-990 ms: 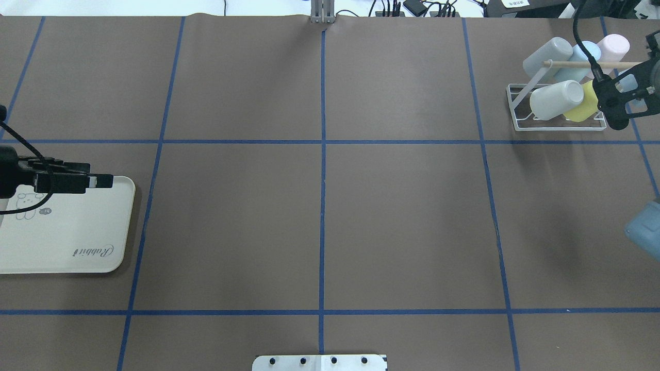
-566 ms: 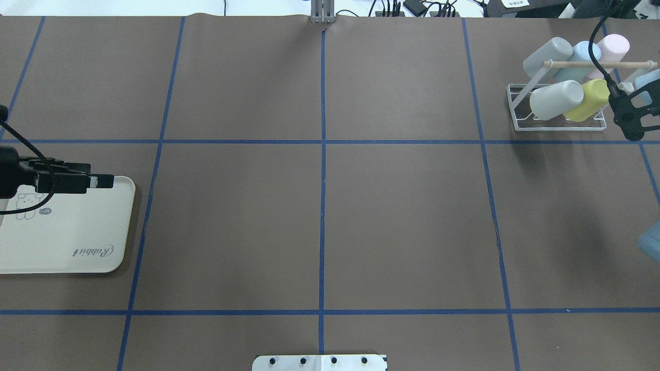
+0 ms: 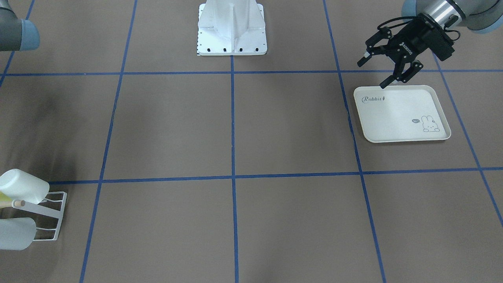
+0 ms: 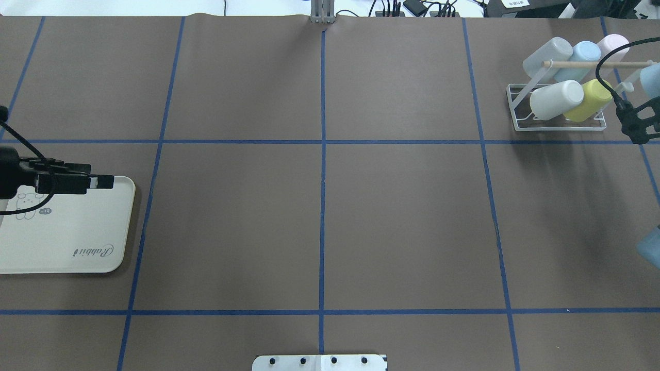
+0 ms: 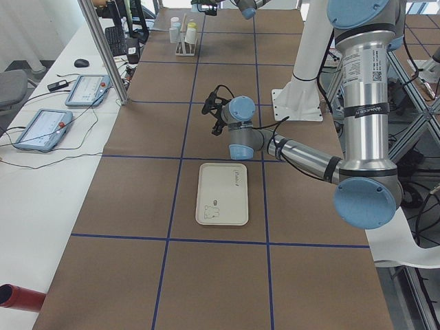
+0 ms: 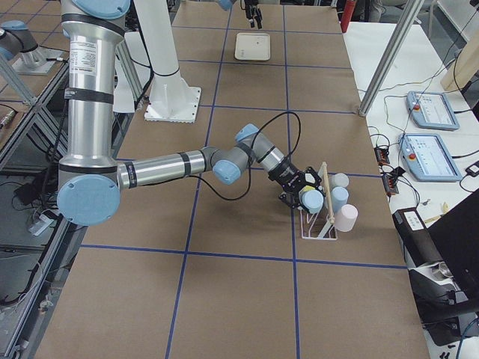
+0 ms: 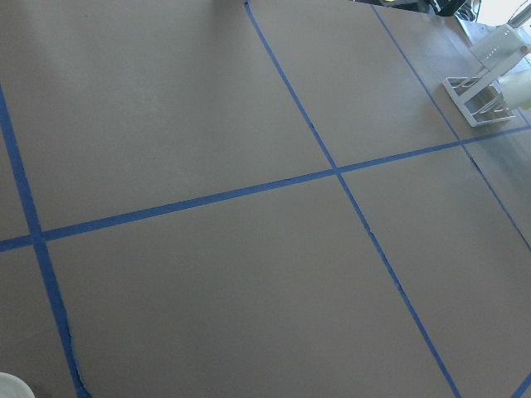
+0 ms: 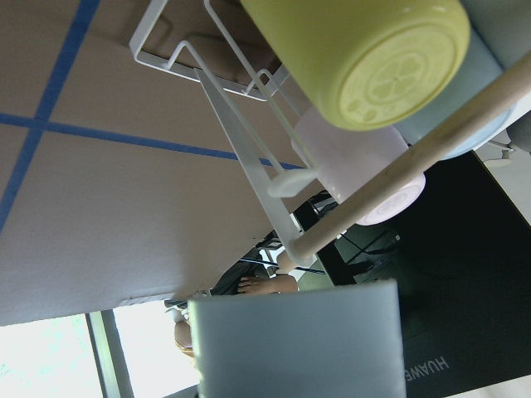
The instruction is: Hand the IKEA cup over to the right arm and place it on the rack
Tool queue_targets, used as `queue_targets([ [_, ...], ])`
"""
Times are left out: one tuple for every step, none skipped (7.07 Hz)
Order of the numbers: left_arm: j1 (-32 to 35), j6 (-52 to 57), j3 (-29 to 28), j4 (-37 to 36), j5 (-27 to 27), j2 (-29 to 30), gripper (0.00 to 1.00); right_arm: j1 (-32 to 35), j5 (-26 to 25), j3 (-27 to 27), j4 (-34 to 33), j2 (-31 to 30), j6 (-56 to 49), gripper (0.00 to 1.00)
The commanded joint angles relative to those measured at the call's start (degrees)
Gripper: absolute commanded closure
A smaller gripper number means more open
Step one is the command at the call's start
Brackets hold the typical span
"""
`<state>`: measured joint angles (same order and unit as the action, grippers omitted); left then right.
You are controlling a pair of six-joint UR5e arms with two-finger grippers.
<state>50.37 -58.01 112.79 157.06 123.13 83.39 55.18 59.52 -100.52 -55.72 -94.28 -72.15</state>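
brown paper crossed with blue tape lines covers the surface [image 4: 402, 216]. the action sits at its far right corner, where the rack [image 4: 559, 128] already carries five cups under its wooden dowel [image 4: 572, 64]. the right gripper [image 6: 299, 191] is closed around a light blue cup [image 8: 294, 340], held in the air just beside the rack's right end. the pick-up looks done and only the placing is left. the left gripper [image 3: 375, 72] hangs wide and empty by the rabbit tray [image 3: 393, 114], well apart from all this.

the main risk, as i judge it, is crowding. the right wrist view shows the yellow cup [image 8: 365, 58] and the pink cup [image 8: 357, 166] close around the one bare white prong [image 8: 286, 184], with the dowel running across just in front. if the held cup goes in slightly off line, its rim could strike the dowel or nudge the yellow cup off its prong. the rack looks light and not fixed down, so a sideways push could slide or tip it and shake the others loose. i cannot tell from these views which end of the held cup is open, so a wrong angle at the prong is possible too. the thick black cable [image 4: 603, 62] arcs over the dowel's end in the overhead view and could catch there as the wrist turns. letting go before the cup is seated would drop it onto the surface.
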Motion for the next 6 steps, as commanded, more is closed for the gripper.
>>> queue_targets([
  [0.0,0.0,0.1,0.0,0.0,-0.1,0.0,-0.7,-0.5,1.6,1.8,0.8,0.6,0.94],
  [0.0,-0.1,0.1,0.0,0.0,-0.1,0.0,-1.2,-0.5,1.7,1.6,0.8,0.8,0.94],
  [0.0,-0.1,0.1,0.0,0.0,-0.1,0.0,-1.7,-0.9,2.8,1.7,1.0,0.8,0.93],
  [0.1,-0.1,0.2,0.1,0.0,-0.1,0.0,-1.9,-1.8,4.5,1.8,2.0,0.7,0.92],
  [0.1,-0.1,0.2,0.1,0.0,-0.1,0.0,-2.1,-1.9,6.1,1.8,3.2,0.5,0.89],
  [0.1,-0.1,0.2,0.1,0.0,-0.1,0.0,-2.1,-2.0,6.6,1.8,3.9,0.3,0.87],
])
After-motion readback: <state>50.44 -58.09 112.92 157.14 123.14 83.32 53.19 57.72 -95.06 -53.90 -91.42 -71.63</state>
